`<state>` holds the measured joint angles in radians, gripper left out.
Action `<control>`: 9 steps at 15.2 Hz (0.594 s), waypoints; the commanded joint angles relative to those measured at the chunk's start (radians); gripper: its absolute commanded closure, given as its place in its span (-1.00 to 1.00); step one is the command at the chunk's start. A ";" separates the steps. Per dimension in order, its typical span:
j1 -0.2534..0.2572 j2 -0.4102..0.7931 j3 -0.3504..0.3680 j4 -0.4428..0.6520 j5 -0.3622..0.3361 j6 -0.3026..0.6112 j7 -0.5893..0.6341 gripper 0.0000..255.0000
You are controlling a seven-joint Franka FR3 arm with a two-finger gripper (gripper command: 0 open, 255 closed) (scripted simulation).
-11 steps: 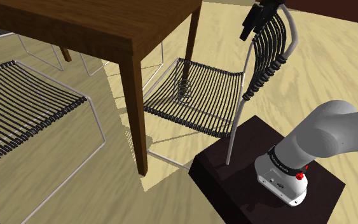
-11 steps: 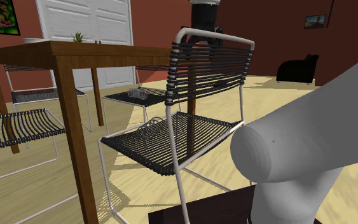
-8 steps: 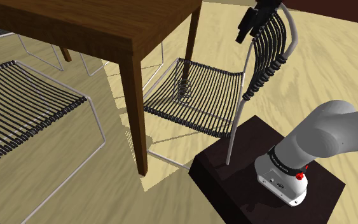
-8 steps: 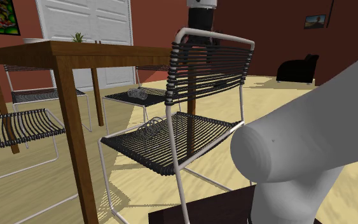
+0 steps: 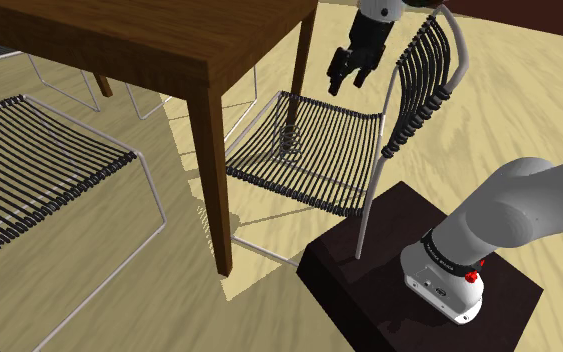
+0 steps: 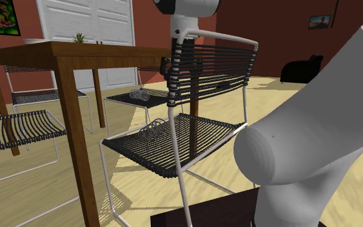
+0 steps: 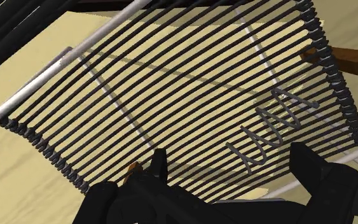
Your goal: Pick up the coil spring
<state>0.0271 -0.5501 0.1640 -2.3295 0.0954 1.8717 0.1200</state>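
Hovering above the wire chair seat (image 5: pixel 339 165), the pincer (image 5: pixel 339 82) stands wide open and holds nothing; the approach step is in hand. The coil spring (image 5: pixel 289 138) lies on the seat, near its edge toward the wooden table (image 5: pixel 169 50). The next move calls for a descent with the fingers straddling the coil. The wrist view shows the coil spring (image 7: pixel 273 127) offset toward one finger; the shoulder view shows the height remaining.

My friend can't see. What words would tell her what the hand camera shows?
A grey coil spring lies on a chair seat made of stretched black cords. The black pincer points toward it, open and holding nothing.
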 commanded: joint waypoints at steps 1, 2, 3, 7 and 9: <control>0.002 0.058 0.023 0.003 0.018 0.041 0.044 -1.00; 0.002 0.088 0.033 0.004 0.026 0.062 0.063 -1.00; 0.003 0.119 0.042 0.007 0.034 0.083 0.082 -1.00; 0.006 0.251 0.079 0.030 0.059 0.164 0.158 -1.00; 0.008 0.321 0.096 0.049 0.068 0.202 0.195 -1.00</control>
<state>0.0358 -0.2731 0.2515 -2.2896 0.1594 2.0451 0.2968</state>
